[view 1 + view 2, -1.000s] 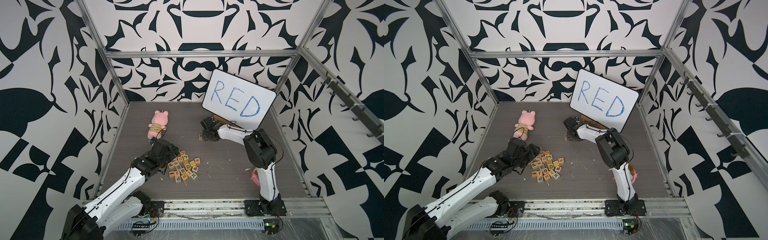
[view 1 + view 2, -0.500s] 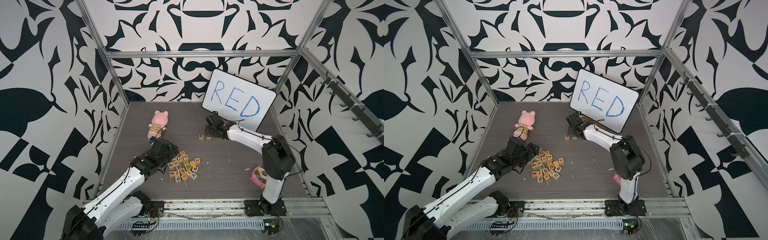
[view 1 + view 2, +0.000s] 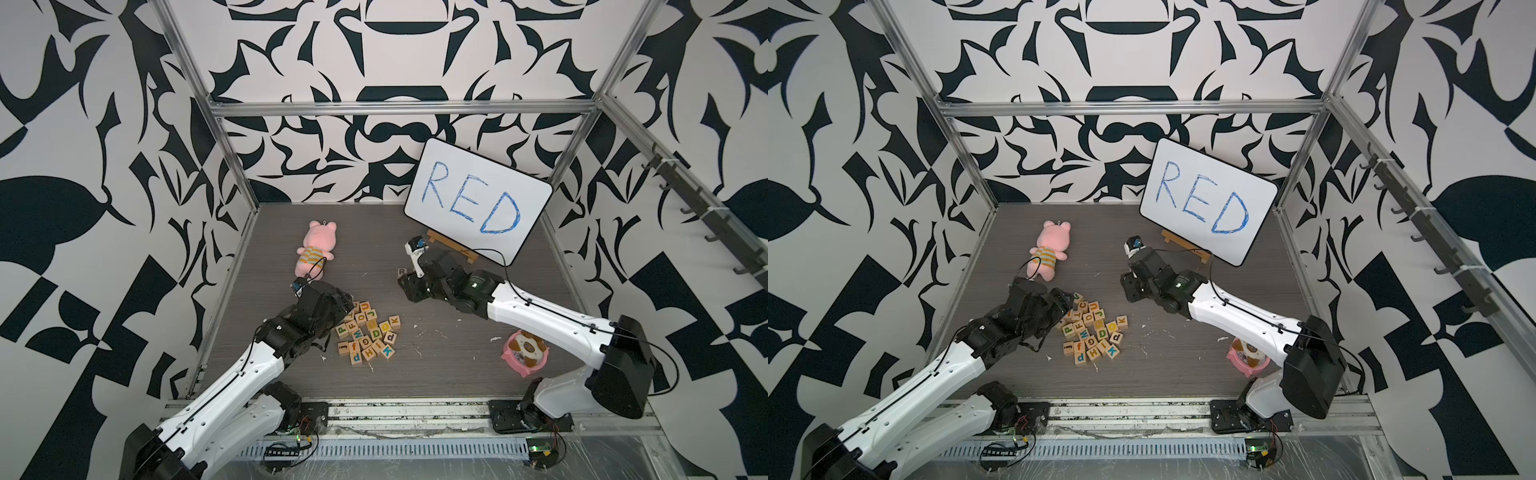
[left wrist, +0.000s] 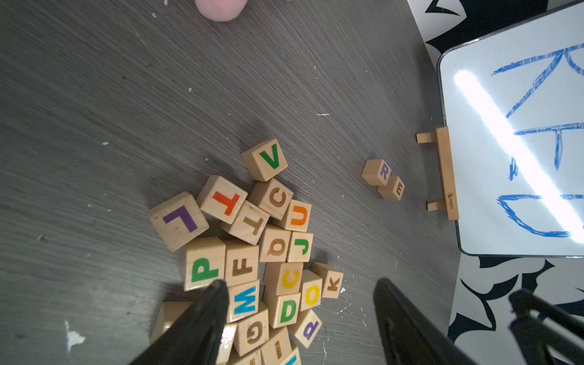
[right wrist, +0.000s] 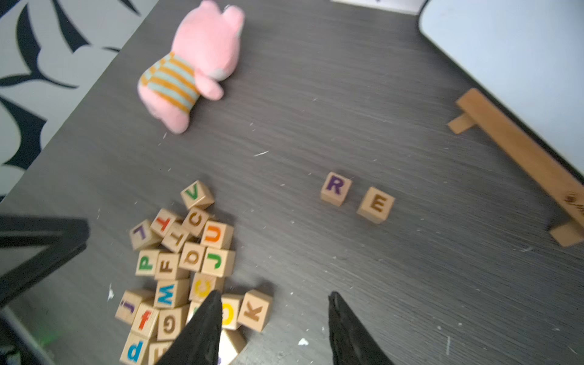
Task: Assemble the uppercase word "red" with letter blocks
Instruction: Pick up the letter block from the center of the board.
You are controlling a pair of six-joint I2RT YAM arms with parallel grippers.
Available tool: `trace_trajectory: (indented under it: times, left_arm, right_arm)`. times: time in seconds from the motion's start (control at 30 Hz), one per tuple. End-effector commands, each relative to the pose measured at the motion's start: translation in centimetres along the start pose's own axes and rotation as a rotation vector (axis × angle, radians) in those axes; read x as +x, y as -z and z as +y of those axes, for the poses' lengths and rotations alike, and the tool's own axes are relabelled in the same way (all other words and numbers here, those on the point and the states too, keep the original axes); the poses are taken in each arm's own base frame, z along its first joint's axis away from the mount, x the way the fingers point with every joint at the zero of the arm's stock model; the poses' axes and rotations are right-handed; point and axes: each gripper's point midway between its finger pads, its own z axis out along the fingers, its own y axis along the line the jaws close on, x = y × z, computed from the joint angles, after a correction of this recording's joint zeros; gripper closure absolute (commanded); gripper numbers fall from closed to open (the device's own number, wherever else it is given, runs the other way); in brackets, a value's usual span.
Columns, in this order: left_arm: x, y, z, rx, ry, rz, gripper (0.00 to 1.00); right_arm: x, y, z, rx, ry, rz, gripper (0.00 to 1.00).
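Two letter blocks lie side by side in front of the whiteboard: R (image 5: 335, 188) and E (image 5: 376, 204), a small gap between them. In a top view the R block (image 3: 402, 272) shows at the edge of my right arm. The other letter blocks sit in a loose pile (image 3: 368, 334) with the green D (image 4: 286, 309) among them. My left gripper (image 4: 300, 294) hangs open over the pile's back-left edge, holding nothing. My right gripper (image 5: 274, 297) is open and empty, raised between the pile and the R and E pair.
A pink plush toy (image 3: 316, 251) lies at the back left. The whiteboard (image 3: 478, 203) reading RED leans on a wooden stand (image 3: 453, 245) at the back right. A pink bowl-like toy (image 3: 524, 349) sits under my right arm. Patterned walls enclose the table.
My right gripper has let go of the E block beside the R, opened, and pulled back from the whiteboard toward the pile. My left arm has stayed over the pile.
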Motion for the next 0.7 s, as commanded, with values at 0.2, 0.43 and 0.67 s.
trace_trajectory:
  times: [0.2,0.43,0.67]
  left_arm:
    - [1.3,-1.4,2.1,-0.050,0.081,0.058,0.33]
    - [2.2,-1.9,3.3,-0.095,0.094,0.090,0.31]
    - [2.3,-2.0,4.4,-0.133,0.130,0.083,0.30]
  right_arm:
    - [3.4,0.3,2.6,-0.033,0.010,0.037,0.51]
    - [6.5,-0.1,1.9,0.002,-0.002,0.104,0.56]
    - [8.1,0.1,1.9,0.010,-0.010,0.125,0.56]
